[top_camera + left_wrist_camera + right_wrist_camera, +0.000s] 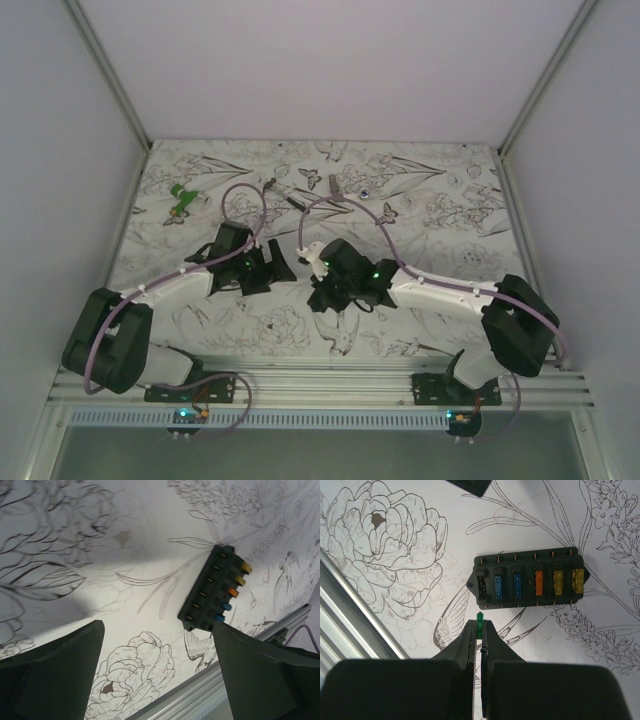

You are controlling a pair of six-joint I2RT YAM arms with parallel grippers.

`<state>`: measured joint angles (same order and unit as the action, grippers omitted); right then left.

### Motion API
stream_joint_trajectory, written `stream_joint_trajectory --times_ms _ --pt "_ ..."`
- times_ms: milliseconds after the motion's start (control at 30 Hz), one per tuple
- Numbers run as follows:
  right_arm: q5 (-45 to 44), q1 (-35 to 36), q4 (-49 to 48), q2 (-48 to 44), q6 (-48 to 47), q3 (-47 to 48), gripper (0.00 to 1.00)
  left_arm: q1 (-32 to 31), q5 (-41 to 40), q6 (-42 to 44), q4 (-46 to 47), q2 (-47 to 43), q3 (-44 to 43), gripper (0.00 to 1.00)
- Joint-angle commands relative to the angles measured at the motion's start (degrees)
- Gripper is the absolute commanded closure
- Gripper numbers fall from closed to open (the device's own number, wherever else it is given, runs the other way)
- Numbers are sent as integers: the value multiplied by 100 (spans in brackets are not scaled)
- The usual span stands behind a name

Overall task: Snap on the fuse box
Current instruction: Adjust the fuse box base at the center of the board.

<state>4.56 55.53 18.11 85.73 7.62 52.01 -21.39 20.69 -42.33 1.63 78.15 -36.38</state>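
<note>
Fuse box (pixel 528 560) count: one, black, lying flat on the floral table cover (pixel 600 520). It has six slots in a single row. Five are filled: two blue fuses (pixel 499 586), one orange fuse (pixel 538 583) and two yellow fuses (pixel 558 582). The sixth slot (pixel 482 586), at the end of the row nearest the right gripper (pixel 480 630), is empty.

Right gripper: jaws drawn in to a narrow gap, pinching one small green fuse (pixel 480 622) that stands up between the fingertips. The fuse box lies just ahead of these fingertips, offset toward the right of the wrist view. The green fuse is near the box edge but apart from it.

Left gripper (pixel 157 626): jaws spread wide, holding nothing. The box sits ahead of it, near the finger (pixel 260 675) on the right of that view.

Overhead, the box appears to be hidden beneath the right arm. One green plastic piece (pixel 180 202) lies well beyond the left gripper.
</note>
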Motion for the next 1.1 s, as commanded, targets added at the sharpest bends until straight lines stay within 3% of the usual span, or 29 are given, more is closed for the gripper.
stream_joint_trajectory --times_ms 0,133,1067 --pt "-308 128 -272 194 -239 338 100 316 227 -258 -58 -164 222 4" --pt "-428 177 -295 357 -338 433 100 510 329 -272 -60 -153 274 1" --pt "-457 310 -318 895 -568 595 100 542 436 -242 -49 129 189 1"
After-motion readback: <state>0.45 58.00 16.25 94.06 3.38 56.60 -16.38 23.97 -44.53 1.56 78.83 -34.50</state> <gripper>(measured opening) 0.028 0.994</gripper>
